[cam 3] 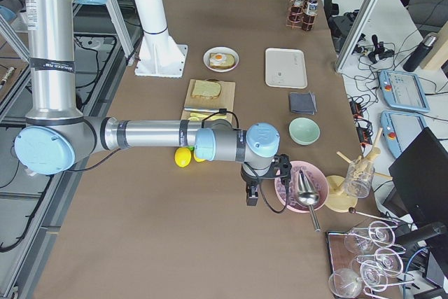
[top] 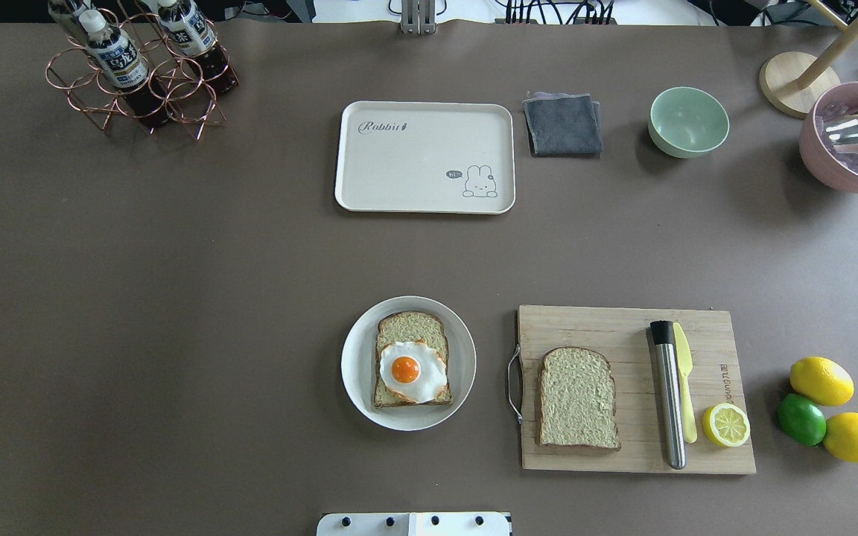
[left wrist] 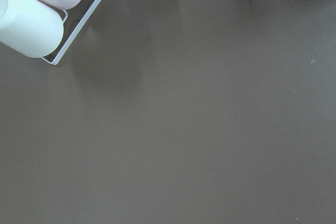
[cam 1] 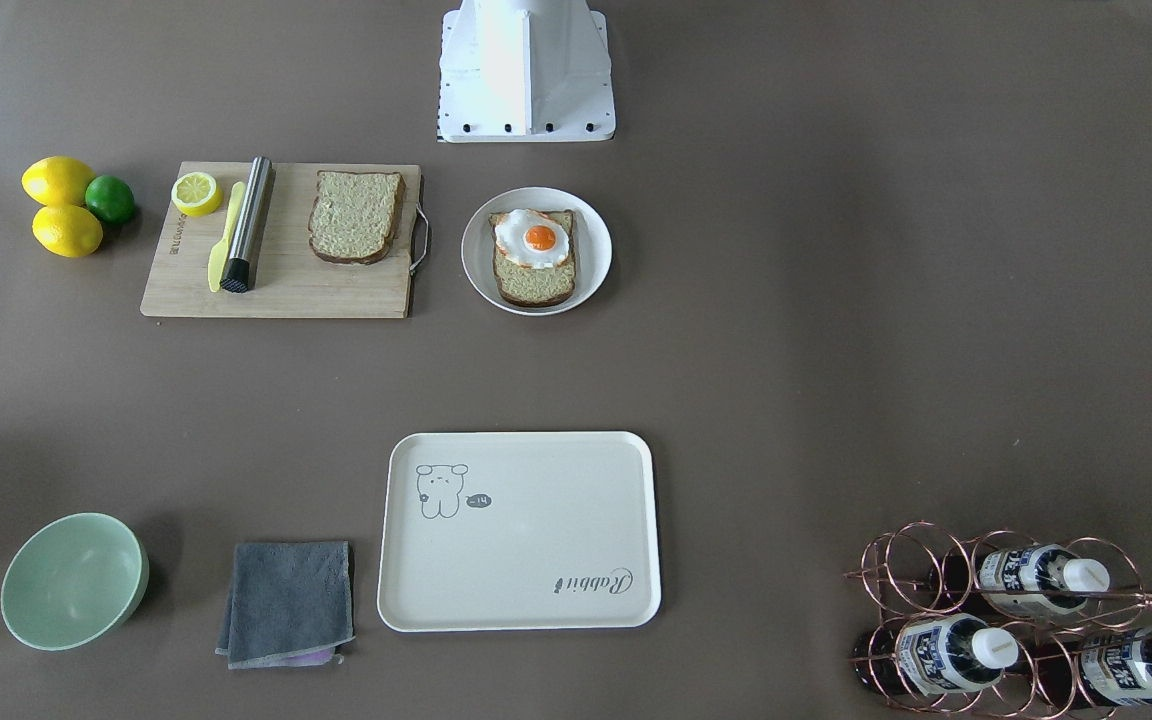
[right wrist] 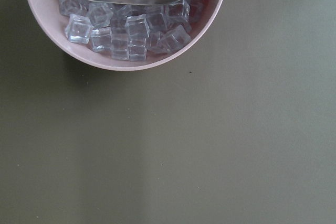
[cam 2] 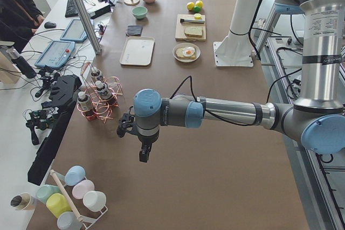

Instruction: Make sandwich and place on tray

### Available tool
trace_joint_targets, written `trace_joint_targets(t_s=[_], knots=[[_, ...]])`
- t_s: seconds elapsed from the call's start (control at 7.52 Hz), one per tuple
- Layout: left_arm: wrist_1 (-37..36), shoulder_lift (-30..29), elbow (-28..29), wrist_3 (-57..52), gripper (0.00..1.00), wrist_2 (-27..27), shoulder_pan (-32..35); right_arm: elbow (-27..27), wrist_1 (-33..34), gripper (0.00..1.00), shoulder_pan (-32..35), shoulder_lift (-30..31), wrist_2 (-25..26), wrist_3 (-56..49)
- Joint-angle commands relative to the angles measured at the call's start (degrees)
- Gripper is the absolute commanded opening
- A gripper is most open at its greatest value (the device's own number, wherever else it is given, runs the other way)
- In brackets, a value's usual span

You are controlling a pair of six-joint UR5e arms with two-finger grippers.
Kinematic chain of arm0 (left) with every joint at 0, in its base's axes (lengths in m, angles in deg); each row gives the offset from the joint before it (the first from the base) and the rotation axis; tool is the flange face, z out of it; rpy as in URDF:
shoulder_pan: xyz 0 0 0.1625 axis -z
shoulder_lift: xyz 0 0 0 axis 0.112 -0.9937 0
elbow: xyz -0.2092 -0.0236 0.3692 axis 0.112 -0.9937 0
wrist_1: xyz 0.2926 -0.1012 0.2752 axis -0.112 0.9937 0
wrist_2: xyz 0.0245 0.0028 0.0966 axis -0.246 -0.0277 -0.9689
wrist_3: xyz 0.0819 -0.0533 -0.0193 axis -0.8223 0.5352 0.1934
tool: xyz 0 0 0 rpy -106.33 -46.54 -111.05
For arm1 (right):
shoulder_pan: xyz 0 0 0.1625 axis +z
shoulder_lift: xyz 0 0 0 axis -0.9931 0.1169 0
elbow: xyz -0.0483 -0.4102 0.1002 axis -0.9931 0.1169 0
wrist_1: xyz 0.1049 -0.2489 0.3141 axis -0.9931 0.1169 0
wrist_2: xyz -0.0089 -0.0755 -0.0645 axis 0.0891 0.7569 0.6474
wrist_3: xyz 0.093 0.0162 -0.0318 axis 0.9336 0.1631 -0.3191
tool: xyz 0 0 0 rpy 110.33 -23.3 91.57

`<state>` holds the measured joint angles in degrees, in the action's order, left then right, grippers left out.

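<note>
The sandwich is not yet stacked. A round white plate [top: 358, 366] sits near the robot's base, around the middle of the table. It holds one bread slice [top: 412, 326] with a fried egg [top: 423, 383] lying on its nearer half, orange yolk up. This slice's long axis runs away from the robot, with the domed crust end toward the far edge and the flat end toward the base. The second bread slice [top: 576, 398] lies flat on a wooden cutting board [top: 608, 324] just to the right of the plate. It points the same way, tilted slightly. The board's metal handle [top: 512, 383] faces the plate across a narrow gap, not touching it. Also on the board, a steel cylinder [top: 669, 394], a yellow knife [top: 685, 387] and a lemon half [top: 726, 425] lie to the right of that slice. The tray [top: 424, 156] lies straight beyond the plate, long axis across the table, with a broad stretch of bare brown tabletop between them. A folded gray cloth [top: 563, 124] is just beside the tray's right short edge. The left gripper [cam 2: 144, 153] hangs over the table's left end beside the bottle rack [cam 2: 99, 100]. The right gripper [cam 3: 251, 195] hangs at the right end, next to a pink bowl of ice cubes [right wrist: 126, 35]. I cannot tell how wide either claw stands.
</note>
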<state>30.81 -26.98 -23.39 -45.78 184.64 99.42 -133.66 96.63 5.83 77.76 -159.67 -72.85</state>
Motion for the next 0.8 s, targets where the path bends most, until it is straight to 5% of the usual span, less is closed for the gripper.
trace_joint_targets(t_s=[0.0,0.67], knots=[[0.1,0.3,0.0,-0.2,0.98,0.0,0.0,0.0,0.0,1.0,0.1,0.0,0.0,-0.2],[0.2,-0.4,-0.1,0.1,0.98,0.0,-0.9,-1.3,0.0,1.0,0.4,0.2,-1.6,0.0]])
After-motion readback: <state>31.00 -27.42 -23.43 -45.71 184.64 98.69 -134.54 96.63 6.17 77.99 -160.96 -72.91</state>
